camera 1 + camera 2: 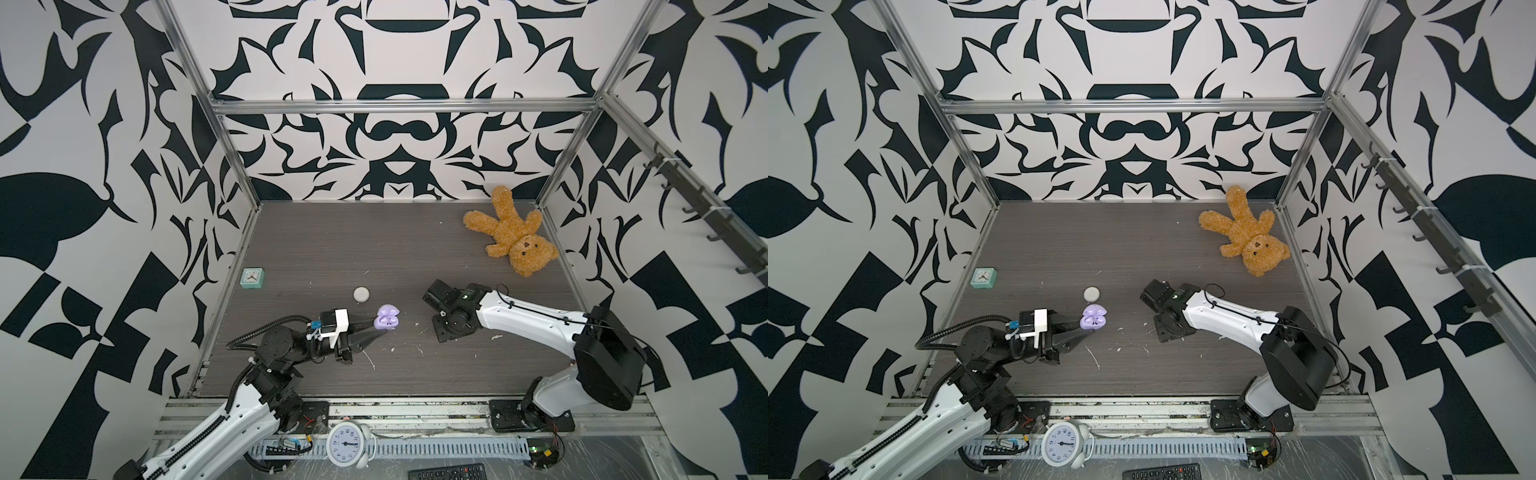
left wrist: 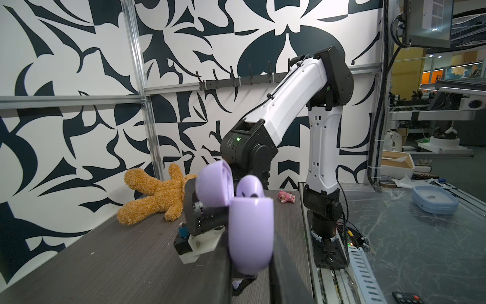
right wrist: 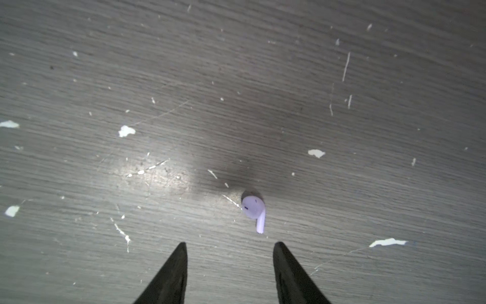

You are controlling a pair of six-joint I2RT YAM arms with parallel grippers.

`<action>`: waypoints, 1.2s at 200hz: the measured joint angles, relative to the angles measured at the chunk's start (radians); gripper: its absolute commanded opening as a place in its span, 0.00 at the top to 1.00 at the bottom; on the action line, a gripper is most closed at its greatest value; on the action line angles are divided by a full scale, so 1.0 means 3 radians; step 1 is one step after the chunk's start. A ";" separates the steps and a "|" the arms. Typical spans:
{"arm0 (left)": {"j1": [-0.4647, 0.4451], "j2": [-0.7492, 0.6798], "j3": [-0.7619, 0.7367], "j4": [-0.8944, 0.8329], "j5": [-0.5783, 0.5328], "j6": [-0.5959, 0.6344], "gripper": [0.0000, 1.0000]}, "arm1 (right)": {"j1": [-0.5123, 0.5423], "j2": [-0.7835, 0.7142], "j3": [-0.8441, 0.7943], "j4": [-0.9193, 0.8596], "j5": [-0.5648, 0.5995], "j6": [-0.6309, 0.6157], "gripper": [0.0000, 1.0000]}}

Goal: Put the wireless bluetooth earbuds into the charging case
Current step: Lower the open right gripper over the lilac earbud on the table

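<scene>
- Nearest the left wrist lens is the purple charging case (image 2: 249, 231) with its lid (image 2: 214, 184) swung open. One seated earbud (image 2: 249, 188) pokes out of it. The left hand (image 1: 379, 326) is clamped fully on the case body, near the middle of the bench (image 1: 332, 241).
- The right hand (image 3: 231, 243) points down at the case's 3 o'clock in both top views. Its jaws are partly apart with nothing between them. A loose earbud (image 3: 253, 210), pale purple, lies flat on the bench just beyond the fingertips, nearer one finger than the other.
- Risk: because the earbud is off-centre, one finger would probably touch first. That could send the small rounded earbud skidding or squirting out of the pinch.
- Risk: a grip on the bulb instead of the stem may leave it turned wrong for its well.
- Risk: pushing down into the case could twist it in the left hand's grip. It could also knock the open lid or jog the seated earbud loose.
- Risk: the white flecks (image 3: 126, 131) scattered around could be mistaken for a target.
- Count: two cases, the purple one open and a white case (image 1: 361, 294) shut at its 11 o'clock.
- Count: two purple earbuds, and no white earbuds in view.
- Count: two clocks, a teal clock (image 1: 252, 277) at the bench's 9 o'clock and a white alarm clock (image 1: 345, 442) at 6 o'clock.
- Count: one teddy bear (image 1: 511, 232) at 2 o'clock.
</scene>
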 measured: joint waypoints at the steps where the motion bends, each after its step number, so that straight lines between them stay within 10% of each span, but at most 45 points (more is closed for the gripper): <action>1: 0.0000 0.0000 0.0000 0.0000 0.0001 0.0000 1.00 | 0.0001 0.0005 0.0003 0.0000 0.0003 0.0000 0.47; 240: -0.0048 -0.0018 0.0000 -0.0024 0.0036 0.0072 1.00 | -0.0150 0.0421 -0.0064 0.0116 0.0080 0.0009 0.65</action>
